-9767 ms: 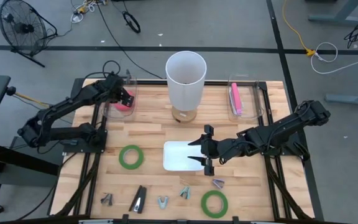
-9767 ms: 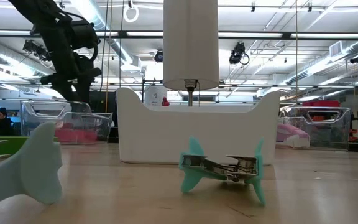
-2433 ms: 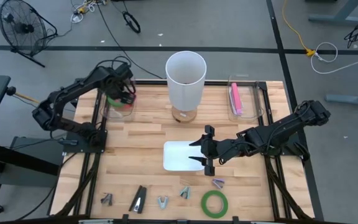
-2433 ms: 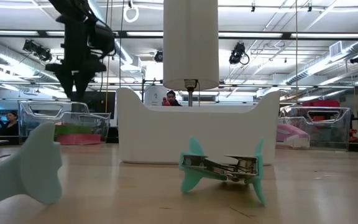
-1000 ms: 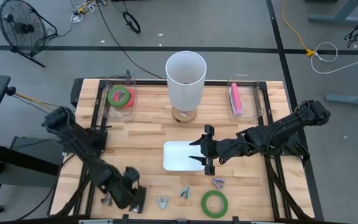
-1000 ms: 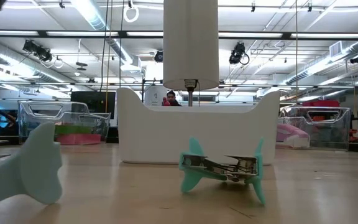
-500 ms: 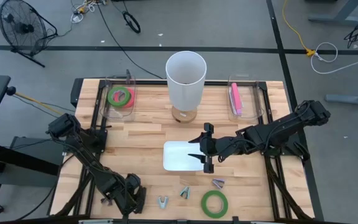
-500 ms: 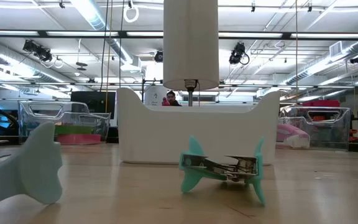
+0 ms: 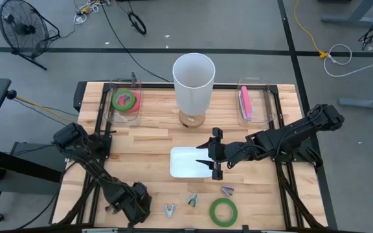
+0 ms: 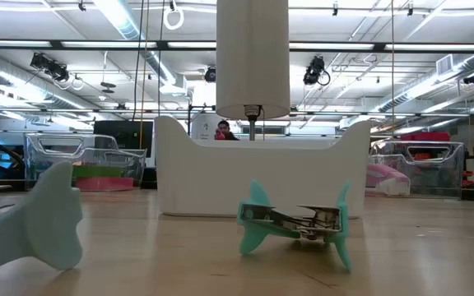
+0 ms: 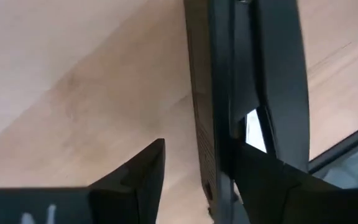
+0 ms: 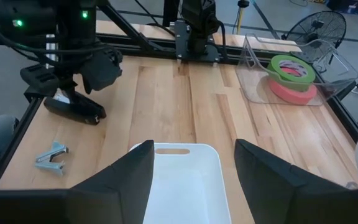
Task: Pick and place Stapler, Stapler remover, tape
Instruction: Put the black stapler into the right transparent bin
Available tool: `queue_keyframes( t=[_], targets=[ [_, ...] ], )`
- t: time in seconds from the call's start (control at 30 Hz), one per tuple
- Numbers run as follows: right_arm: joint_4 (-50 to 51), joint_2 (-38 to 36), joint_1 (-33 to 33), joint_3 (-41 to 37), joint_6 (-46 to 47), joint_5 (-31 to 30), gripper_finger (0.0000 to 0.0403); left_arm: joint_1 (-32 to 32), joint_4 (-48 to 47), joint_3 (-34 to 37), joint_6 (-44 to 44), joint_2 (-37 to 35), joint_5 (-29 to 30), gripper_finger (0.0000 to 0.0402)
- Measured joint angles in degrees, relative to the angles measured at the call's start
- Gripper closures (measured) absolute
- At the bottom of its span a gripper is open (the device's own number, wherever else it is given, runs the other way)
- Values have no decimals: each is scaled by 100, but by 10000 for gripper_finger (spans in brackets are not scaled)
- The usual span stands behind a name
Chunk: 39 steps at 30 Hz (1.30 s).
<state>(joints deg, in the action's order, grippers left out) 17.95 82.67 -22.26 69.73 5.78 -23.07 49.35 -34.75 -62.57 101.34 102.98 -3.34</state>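
A black stapler (image 12: pixel 76 109) lies on the wooden table near its near-left corner. My left gripper (image 9: pixel 138 206) is right over it, open. In the left wrist view the stapler (image 11: pixel 225 93) runs between the two fingers, close to one finger (image 11: pixel 272 186). My right gripper (image 9: pixel 210 158) hangs open and empty over a white tray (image 9: pixel 183 162) at the table's middle. A green tape roll (image 9: pixel 223 211) lies flat near the near edge. Small staple removers (image 9: pixel 169 210) (image 9: pixel 192 200) (image 9: pixel 227 190) lie beside it. Another green roll (image 9: pixel 125 100) sits on a pink one in the far-left clear bin. My left gripper stands astride the stapler from above, its fingers along the stapler's long sides. One finger is close against the stapler's side (image 11: pixel 229 155); I cannot tell whether it touches. The stapler lies flat on the table.
A tall white cylinder (image 9: pixel 193 81) stands at the far middle. A clear bin (image 9: pixel 251 103) at the far right holds a pink stapler. In the low view a teal staple remover (image 10: pixel 295 222) lies in front of the white tray (image 10: pixel 257 177). People show in the room behind.
My left gripper has gone a little toward the table's near edge and now covers the stapler in the high view. The stapler has stayed where it was.
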Motion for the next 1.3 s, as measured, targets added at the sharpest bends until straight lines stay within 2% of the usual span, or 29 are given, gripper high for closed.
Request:
queue_keyframes(
  t=[0.1,0.23,0.27,0.5,0.7,0.87,1.03,1.3],
  targets=[
    [-30,0,0,0,0,0,179,-1,-52,0,-92,12,-2,260],
    [-39,0,0,0,2,0,179,-27,-59,-1,-472,8,106,361],
    [-39,0,0,0,2,0,179,-32,-40,-2,-575,6,154,368],
    [-39,0,0,0,19,0,179,-102,-93,-12,-979,-23,358,367],
    [-39,0,0,0,17,0,179,-217,-885,-305,-1432,-432,1050,367],
    [-40,0,0,0,77,2,179,-335,-1800,-781,-1945,-944,2147,367],
    [-202,0,-1,0,256,2,179,-461,-2695,-1265,-2457,-1361,3834,367],
    [-1202,0,46,-2,261,2,179,-935,-2827,-1529,-3491,-1569,6033,367]
  ],
)
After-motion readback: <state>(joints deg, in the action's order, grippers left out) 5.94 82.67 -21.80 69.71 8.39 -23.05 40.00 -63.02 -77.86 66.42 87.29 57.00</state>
